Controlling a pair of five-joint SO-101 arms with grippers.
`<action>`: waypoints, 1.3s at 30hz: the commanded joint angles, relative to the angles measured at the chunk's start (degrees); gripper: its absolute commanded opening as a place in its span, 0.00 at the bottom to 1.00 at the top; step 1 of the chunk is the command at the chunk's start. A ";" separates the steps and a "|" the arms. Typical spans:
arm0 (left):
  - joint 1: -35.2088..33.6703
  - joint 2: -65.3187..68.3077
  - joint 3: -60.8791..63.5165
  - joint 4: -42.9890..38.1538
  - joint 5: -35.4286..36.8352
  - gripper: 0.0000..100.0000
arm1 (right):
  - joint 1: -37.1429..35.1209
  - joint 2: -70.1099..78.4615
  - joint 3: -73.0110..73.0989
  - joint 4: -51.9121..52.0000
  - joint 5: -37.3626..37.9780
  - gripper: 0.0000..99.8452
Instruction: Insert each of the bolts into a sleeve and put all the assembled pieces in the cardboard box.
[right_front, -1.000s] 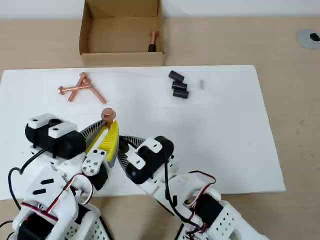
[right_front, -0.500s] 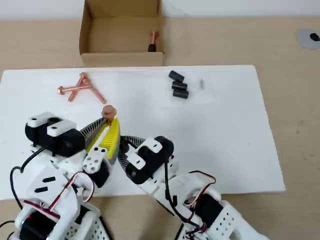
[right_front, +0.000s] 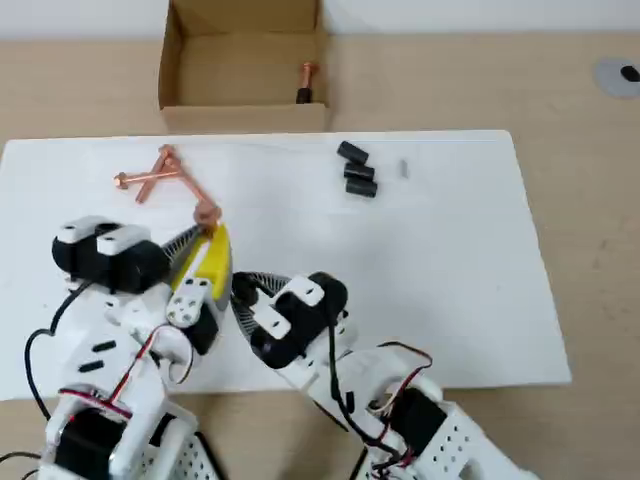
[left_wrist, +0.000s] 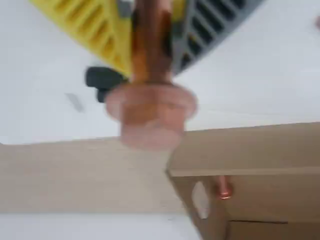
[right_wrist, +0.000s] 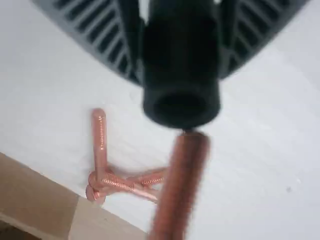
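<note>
So the left gripper (right_front: 205, 232), clamped tight on the bolt (left_wrist: 150, 95), has just tipped it over so its threaded end now sits right at the mouth of the sleeve (right_wrist: 181, 85) pinched in the right gripper (right_wrist: 181, 50), so I'd say insertion's about to start, not done.

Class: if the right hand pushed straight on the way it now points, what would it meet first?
Probably the end of the bolt held in the left hand: it lies just ahead of the sleeve the right hand grips, though depth is unclear.
</note>
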 joint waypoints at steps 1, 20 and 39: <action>-1.05 -0.48 1.05 -3.69 2.02 0.01 | -0.66 -10.33 0.04 -1.58 -0.44 0.01; -0.88 -0.48 -8.62 -4.31 3.43 0.01 | 0.75 -9.98 0.04 -5.27 -2.02 0.01; 5.10 -0.48 -9.32 -1.85 6.24 0.01 | 0.75 -9.98 0.04 -8.09 -0.44 0.01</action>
